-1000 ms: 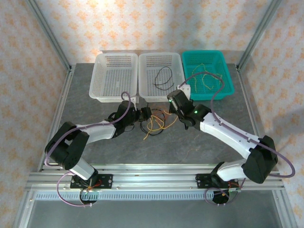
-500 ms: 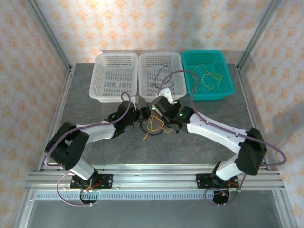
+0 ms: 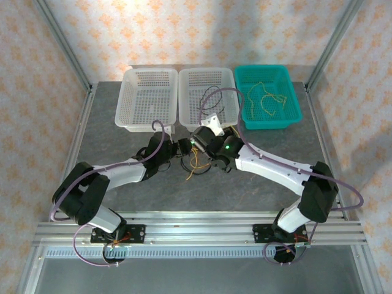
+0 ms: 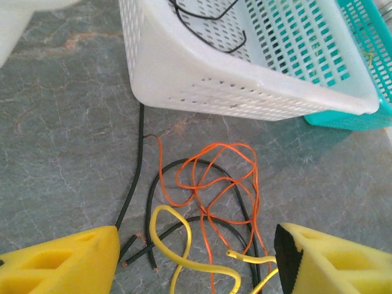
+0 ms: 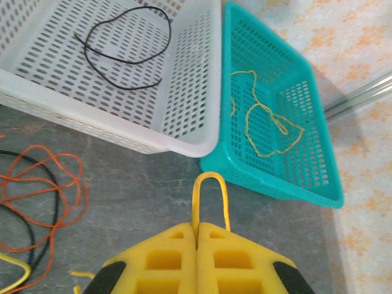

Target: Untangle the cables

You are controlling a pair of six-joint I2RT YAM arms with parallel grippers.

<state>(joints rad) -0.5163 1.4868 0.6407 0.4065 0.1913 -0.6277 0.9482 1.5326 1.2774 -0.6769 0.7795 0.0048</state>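
Your right jaws hang near the tangle [image 4: 208,196], shut on a yellow loop [image 5: 208,187], left jaws open over it — black cable [image 5: 125,54] and yellow cable [image 5: 264,130] binned, the rest knotted on the worktop [image 3: 245,196].

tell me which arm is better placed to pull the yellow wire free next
Right, likely: the right gripper is shut on a loop of thin yellow wire. The left gripper hangs open above the tangled orange and black wires.

Cream wallpaper [image 3: 202,30] with orange floral motifs; grey marbled tabletop [image 3: 153,196]; aluminium frame posts [image 3: 63,43].
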